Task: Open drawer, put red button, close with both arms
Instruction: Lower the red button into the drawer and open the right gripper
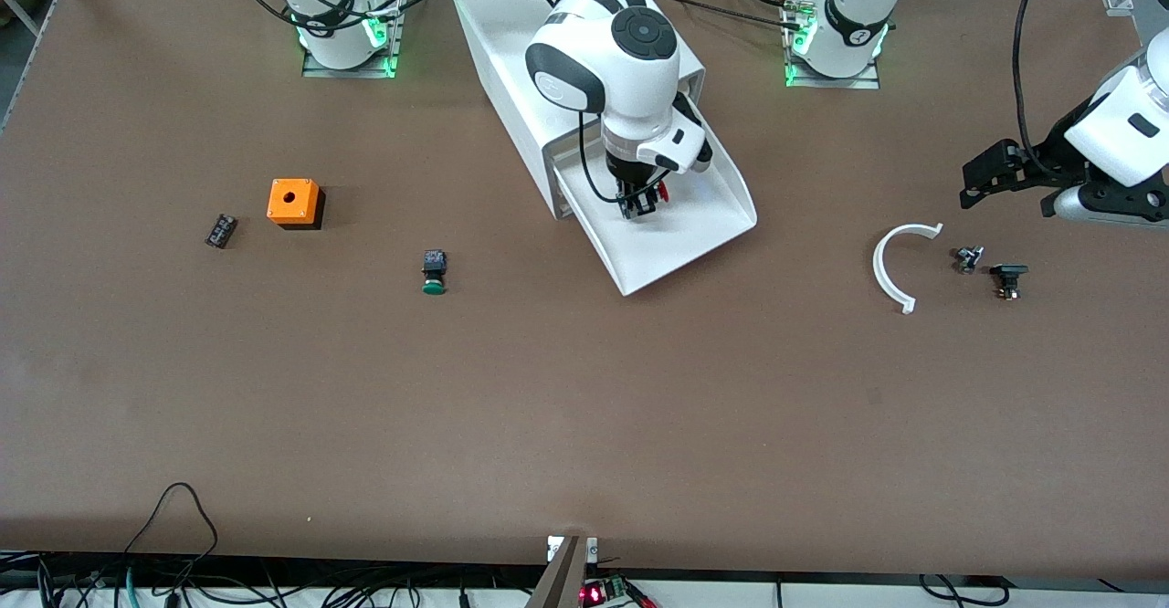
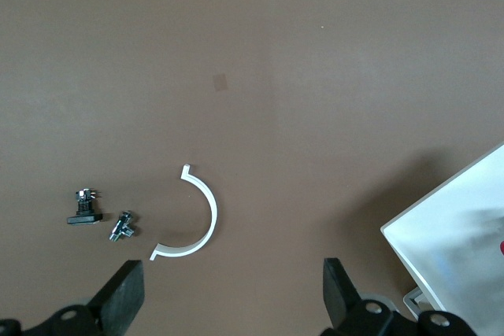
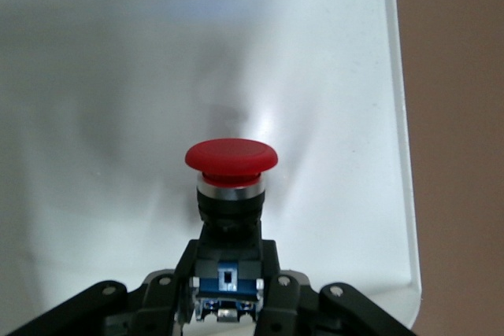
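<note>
The drawer (image 1: 694,234) is pulled out of the white cabinet (image 1: 511,69), a shallow white tray. My right gripper (image 1: 637,206) is down inside it, shut on the red button (image 1: 661,192). In the right wrist view the fingers (image 3: 179,273) clamp the button's black and blue body, and its red cap (image 3: 231,156) points out over the drawer's white floor (image 3: 118,76). I cannot tell whether the button touches the floor. My left gripper (image 1: 982,179) is open and empty, up over the table at the left arm's end; its fingers (image 2: 126,293) stand wide apart in the left wrist view.
A green-capped button (image 1: 434,273), an orange box with a hole (image 1: 294,202) and a small black part (image 1: 220,230) lie toward the right arm's end. A white arc piece (image 1: 895,266), a small metal part (image 1: 968,258) and a black part (image 1: 1008,277) lie under the left gripper.
</note>
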